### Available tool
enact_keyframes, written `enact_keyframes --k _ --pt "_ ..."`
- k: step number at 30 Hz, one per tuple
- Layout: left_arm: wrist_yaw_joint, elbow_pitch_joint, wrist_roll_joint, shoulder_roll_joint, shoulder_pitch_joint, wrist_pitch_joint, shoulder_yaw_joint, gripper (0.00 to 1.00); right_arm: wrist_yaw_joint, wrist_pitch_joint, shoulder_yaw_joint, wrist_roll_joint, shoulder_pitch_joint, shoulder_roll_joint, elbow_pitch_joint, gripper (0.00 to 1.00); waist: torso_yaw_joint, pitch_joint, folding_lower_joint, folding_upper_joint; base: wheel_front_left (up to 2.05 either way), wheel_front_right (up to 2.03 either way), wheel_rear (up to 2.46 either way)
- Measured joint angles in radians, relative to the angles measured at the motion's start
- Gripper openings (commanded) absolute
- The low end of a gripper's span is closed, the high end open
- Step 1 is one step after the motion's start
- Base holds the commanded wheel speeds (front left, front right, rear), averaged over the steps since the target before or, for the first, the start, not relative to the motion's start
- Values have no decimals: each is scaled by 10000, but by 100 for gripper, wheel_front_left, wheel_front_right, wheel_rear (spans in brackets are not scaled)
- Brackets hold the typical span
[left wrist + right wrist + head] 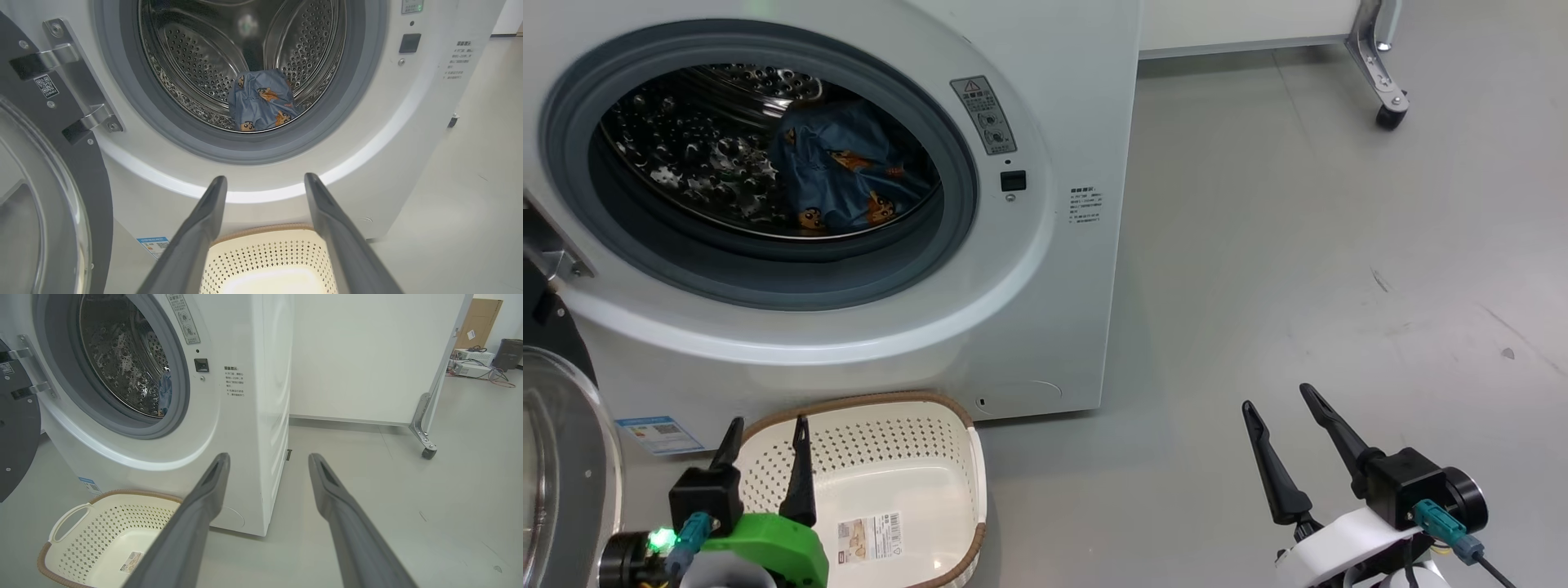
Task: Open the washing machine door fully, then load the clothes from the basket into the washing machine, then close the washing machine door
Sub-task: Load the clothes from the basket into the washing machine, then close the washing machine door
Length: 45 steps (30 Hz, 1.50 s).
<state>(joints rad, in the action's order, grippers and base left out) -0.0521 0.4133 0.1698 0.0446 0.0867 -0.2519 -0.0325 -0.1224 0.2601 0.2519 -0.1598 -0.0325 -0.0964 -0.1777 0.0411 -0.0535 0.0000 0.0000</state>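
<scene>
The washing machine [1054, 98] stands white at the upper left. Its door [560, 465] is swung open at the left edge, glass bowl facing me. Light blue clothes [845, 175] printed with orange figures lie inside the steel drum, also seen low in the drum as clothes [261, 106]. The cream basket [866, 400] sits on the floor before the machine, holding nothing but its label sticker. My left gripper [768, 425] hangs open over the basket's left side with nothing between its fingers. My right gripper [1278, 398] is open over bare floor to the right, holding nothing.
A white partition on a metal leg with a caster [1390, 114] stands behind and right of the machine. Grey floor [1298, 269] stretches to the right. Boxes and equipment [470, 363] sit far off at the right.
</scene>
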Motion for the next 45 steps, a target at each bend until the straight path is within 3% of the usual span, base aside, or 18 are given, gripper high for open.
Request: enact_keyframes --k 12,23,45 --pt "391 -1444 -4 -6 -1507 0 -17 100 0 0 -44 0 -216 -184 111 100 -474 370 0 0 0 0 0" --pt "686 -2462 -2 -4 -2395 0 150 100 0 0 153 0 -216 -226 182 100 -481 412 0 0 0 0 0" --pt "566 -2886 155 0 -2733 0 545 100 0 0 165 2 -212 -307 257 100 -167 199 0 0 -37 37 0"
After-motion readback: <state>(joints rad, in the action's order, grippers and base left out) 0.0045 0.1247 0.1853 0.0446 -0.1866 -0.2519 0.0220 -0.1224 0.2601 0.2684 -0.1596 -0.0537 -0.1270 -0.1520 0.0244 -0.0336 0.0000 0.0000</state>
